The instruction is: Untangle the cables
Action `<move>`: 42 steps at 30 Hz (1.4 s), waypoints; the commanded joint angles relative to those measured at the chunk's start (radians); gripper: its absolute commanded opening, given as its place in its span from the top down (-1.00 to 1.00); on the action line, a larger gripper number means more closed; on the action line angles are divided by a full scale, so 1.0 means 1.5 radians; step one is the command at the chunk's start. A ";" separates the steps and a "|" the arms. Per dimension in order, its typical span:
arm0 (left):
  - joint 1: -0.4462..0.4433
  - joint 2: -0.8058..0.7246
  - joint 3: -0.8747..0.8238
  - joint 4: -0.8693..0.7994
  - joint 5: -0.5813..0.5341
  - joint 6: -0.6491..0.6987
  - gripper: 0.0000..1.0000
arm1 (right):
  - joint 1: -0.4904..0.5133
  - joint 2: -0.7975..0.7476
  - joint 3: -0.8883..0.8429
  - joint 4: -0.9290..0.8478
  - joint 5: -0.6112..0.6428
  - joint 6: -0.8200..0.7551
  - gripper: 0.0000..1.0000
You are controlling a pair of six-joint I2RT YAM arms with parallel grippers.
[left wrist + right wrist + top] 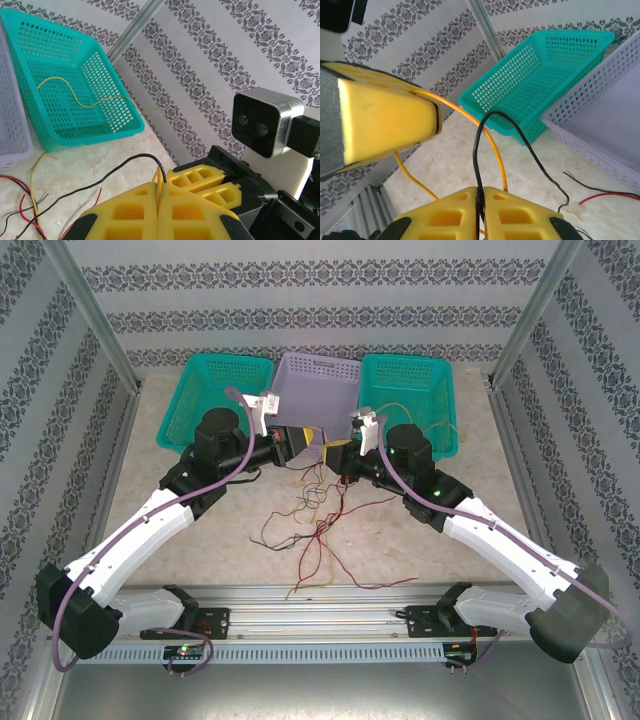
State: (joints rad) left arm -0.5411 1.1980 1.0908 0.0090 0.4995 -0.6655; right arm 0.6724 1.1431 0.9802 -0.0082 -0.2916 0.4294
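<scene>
Before the purple basket (320, 362), the left gripper (158, 192) pinches a yellow wire (159, 175) and the right gripper (480, 197) a black wire (475, 155), grips too small to tell from above, where the cables (318, 530) sprawl tangled on the table (200, 530), one strand (75, 97) in the right teal basket (437, 380).

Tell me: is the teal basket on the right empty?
Not empty: the right teal basket holds a yellow cable, one end over its rim.

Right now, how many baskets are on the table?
3. The left teal basket, the purple basket in the middle and the right teal basket stand in a row at the back.
</scene>
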 commanded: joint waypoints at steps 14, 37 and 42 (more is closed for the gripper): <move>0.007 -0.008 0.033 -0.099 -0.044 0.076 1.00 | -0.067 -0.103 -0.040 -0.024 -0.049 0.003 1.00; 0.152 -0.132 0.108 -0.290 -0.240 0.214 1.00 | -0.327 -0.340 0.082 -0.283 0.340 -0.050 1.00; 0.156 -0.178 0.131 -0.291 -0.247 0.225 1.00 | -0.334 -0.286 0.139 -0.293 0.210 -0.045 1.00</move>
State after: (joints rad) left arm -0.3138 0.9749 1.2396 -0.4191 0.1738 -0.3748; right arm 0.1783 0.6678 1.1294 -0.4236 0.1017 0.3836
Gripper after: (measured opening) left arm 0.042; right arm 0.041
